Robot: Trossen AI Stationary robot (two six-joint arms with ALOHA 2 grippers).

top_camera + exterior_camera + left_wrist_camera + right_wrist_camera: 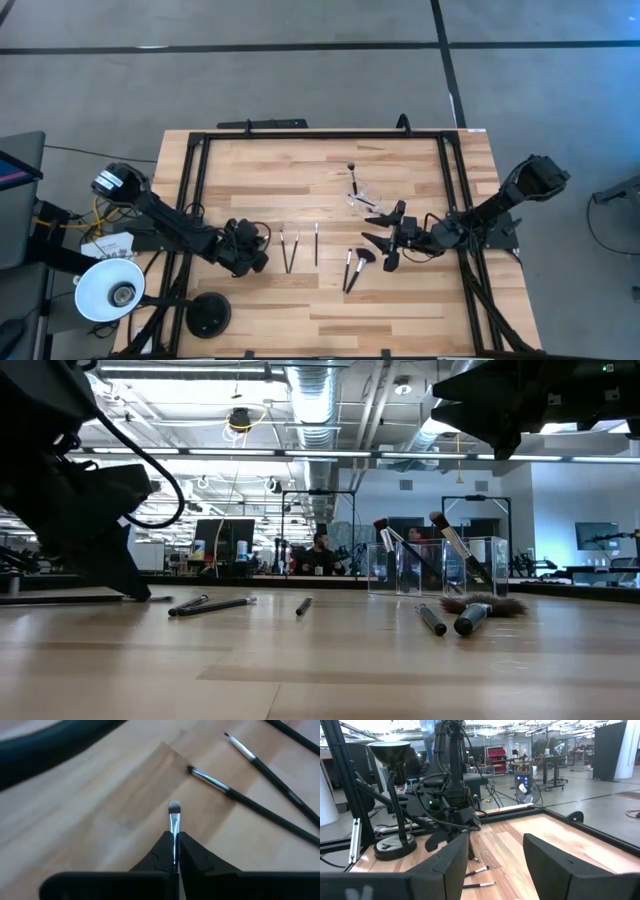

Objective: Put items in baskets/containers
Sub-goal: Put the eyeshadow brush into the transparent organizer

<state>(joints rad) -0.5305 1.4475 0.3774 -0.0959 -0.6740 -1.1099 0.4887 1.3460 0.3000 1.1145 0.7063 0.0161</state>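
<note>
My left gripper [262, 258] is low over the table's left half, shut on a slim makeup brush [174, 815]. Just right of it lie three more brushes [290, 250], all of them showing in the left wrist view [215, 780]. Two further brushes [352, 268], one with a wider fan head [482, 604], lie near the middle. The clear cup [362, 197] stands farther back with brushes [445, 535] leaning inside it. My right gripper [378, 240] hangs open right of centre, above the table, with nothing between its fingers [455, 862]. My left gripper pinches the brush at its silver ferrule [174, 831] between its two fingers. The fingers lie along the brush and slant down toward the table. The bristle tip [174, 808] sticks out ahead of the fingertips. The handle is hidden behind the fingers.
A lamp with a white shade [108, 290] and a black round base [208, 315] stands at the table's near left corner. A dark metal frame [320, 135] runs along the table's edges. Bare wood lies between the brush groups and along the near edge.
</note>
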